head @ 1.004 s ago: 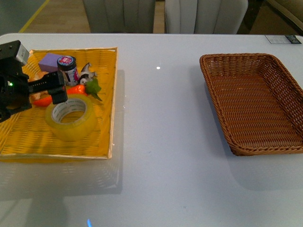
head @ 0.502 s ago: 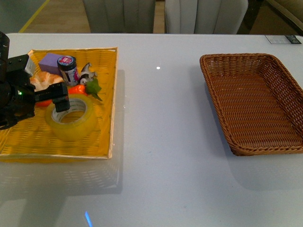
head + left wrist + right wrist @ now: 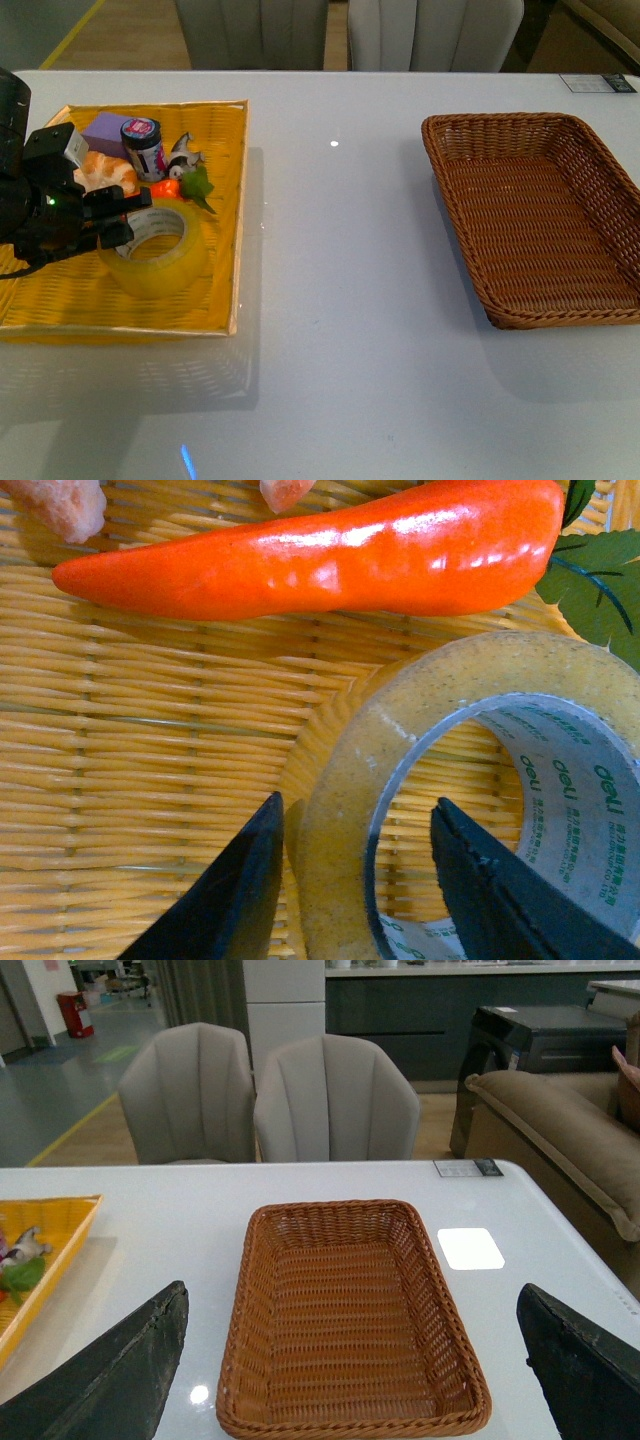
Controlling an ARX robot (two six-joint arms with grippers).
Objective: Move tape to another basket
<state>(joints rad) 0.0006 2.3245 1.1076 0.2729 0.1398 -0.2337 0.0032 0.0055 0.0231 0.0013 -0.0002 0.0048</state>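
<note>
The tape (image 3: 165, 258), a yellow translucent roll with a white core, lies flat in the bright yellow tray (image 3: 60, 295) at the table's left. My left gripper (image 3: 122, 222) is down at the roll's left side and closing. In the left wrist view the tape (image 3: 345, 780) has one finger (image 3: 245, 890) outside its wall and the other inside its hole, so the left gripper (image 3: 357, 805) straddles the wall. The brown wicker basket (image 3: 455, 190) stands empty at the right. My right gripper (image 3: 352, 1295) is open above the table, facing the basket (image 3: 235, 1360).
An orange toy carrot (image 3: 320, 565) with green leaves lies just beyond the tape. A bread roll (image 3: 105, 170), a dark jar (image 3: 142, 145), a purple box (image 3: 105, 128) and a small figure (image 3: 183, 152) fill the tray's far end. Two grey chairs (image 3: 260, 1095) stand behind the table.
My left gripper has come down to the tape's wall. The tape, the basket and the other things have not moved.
</note>
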